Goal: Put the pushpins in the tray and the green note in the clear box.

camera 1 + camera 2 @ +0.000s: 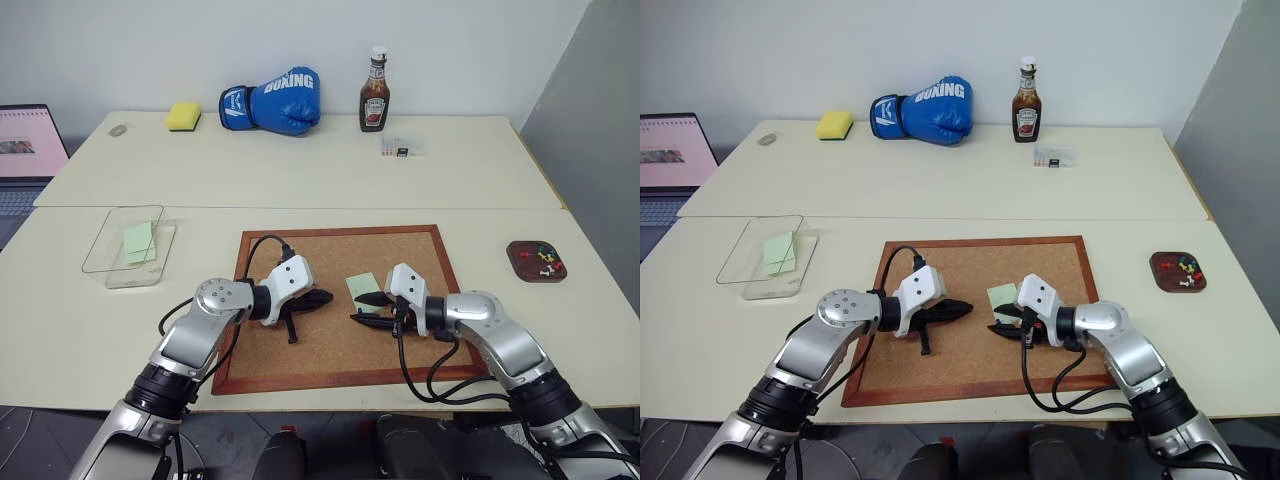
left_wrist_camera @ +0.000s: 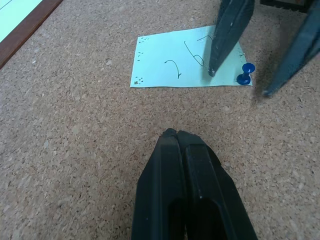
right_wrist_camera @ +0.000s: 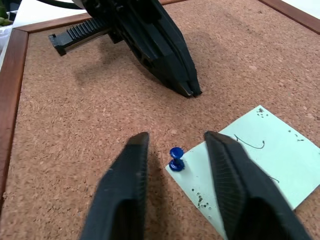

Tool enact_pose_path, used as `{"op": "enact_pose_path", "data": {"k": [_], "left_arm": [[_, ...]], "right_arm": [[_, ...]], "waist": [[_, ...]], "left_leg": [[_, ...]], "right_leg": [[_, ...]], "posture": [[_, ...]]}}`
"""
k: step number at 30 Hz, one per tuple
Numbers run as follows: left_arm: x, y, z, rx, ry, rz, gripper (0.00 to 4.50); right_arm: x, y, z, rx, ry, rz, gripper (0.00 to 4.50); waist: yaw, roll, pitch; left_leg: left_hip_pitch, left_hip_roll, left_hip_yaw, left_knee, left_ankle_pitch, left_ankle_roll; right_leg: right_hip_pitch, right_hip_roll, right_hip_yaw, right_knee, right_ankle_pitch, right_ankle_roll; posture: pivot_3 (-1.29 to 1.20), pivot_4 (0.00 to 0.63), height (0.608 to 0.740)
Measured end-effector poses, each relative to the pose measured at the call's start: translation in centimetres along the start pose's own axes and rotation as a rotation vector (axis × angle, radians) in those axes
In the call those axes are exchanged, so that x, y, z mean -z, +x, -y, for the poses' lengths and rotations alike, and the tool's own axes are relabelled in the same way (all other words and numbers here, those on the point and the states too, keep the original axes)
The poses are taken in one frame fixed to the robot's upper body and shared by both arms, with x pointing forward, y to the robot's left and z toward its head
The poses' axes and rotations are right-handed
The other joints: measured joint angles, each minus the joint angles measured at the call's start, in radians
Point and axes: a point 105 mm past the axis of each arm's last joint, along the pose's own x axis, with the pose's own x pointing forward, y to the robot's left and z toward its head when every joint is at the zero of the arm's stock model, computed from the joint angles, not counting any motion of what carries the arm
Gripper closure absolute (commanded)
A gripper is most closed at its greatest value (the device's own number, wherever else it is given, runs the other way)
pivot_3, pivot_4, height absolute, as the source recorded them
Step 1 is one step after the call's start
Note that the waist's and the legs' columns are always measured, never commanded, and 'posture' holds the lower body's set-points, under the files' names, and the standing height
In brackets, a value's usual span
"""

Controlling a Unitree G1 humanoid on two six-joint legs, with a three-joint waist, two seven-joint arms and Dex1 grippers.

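A pale green note (image 3: 257, 152) with pen marks lies on the cork board (image 1: 330, 340), pinned at one corner by a dark blue pushpin (image 3: 175, 159). My right gripper (image 3: 175, 141) is open just above the board, with a finger on either side of that pin and touching neither it nor the note. My left gripper (image 1: 326, 298) is shut and holds nothing, its tip resting low over the cork a little to the left of the note. The dark brown tray (image 1: 520, 262) with several coloured pushpins (image 1: 545, 256) sits at the right. The clear box (image 1: 100, 250) stands at the left.
Another green note (image 1: 138, 241) lies inside the clear box. On the far table are a blue boxing glove (image 1: 275, 100), a sauce bottle (image 1: 375, 95), a yellow sponge (image 1: 183, 116) and a small clear case (image 1: 400, 148). A laptop (image 1: 25, 150) is at the far left.
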Motion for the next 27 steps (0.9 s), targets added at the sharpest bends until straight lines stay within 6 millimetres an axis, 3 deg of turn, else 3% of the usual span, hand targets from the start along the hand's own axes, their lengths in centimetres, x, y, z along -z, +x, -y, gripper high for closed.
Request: {"op": "enact_pose_path", "data": {"k": [5, 14, 21, 27], "left_arm": [[0.0, 0.0, 0.0, -0.001, -0.001, 0.0, 4.5], [-0.2, 0.1, -0.1, -0.003, 0.0, 0.005, 4.5], [-0.2, 0.1, -0.2, -0.004, -0.001, 0.004, 4.5], [-0.3, 0.2, -0.3, -0.001, -0.001, 0.009, 4.5]], "right_arm": [[-0.1, 0.0, 0.1, -0.002, -0.01, 0.003, 4.44], [-0.3, -0.5, 0.3, 0.019, -0.003, 0.004, 4.44], [-5.2, -2.6, 1.8, 0.124, -0.056, 0.125, 4.44], [-6.3, -3.6, 1.8, 0.162, -0.068, 0.131, 4.44]], "waist": [[0.0, 0.0, 0.0], [0.001, 0.0, 0.0], [0.001, 0.0, 0.0], [0.002, 0.0, 0.0]], "left_leg": [[0.0, 0.0, 0.0, 0.0, 0.0, 0.0], [0.0, 0.0, 0.0, 0.0, 0.0, 0.0], [0.0, 0.0, -0.001, 0.0, 0.0, 0.0], [0.0, 0.0, 0.0, 0.0, 0.0, 0.0]], "right_leg": [[0.0, 0.0, 0.0, 0.0, 0.0, 0.0], [0.0, 0.0, 0.0, 0.0, 0.0, 0.0], [0.0, 0.0, 0.0, 0.001, 0.0, 0.0], [0.0, 0.0, 0.0, 0.001, 0.0, 0.0]], "posture": [[0.0, 0.15, 0.74], [0.0, 0.15, 0.74], [0.0, 0.15, 0.74], [0.0, 0.15, 0.74]]}}
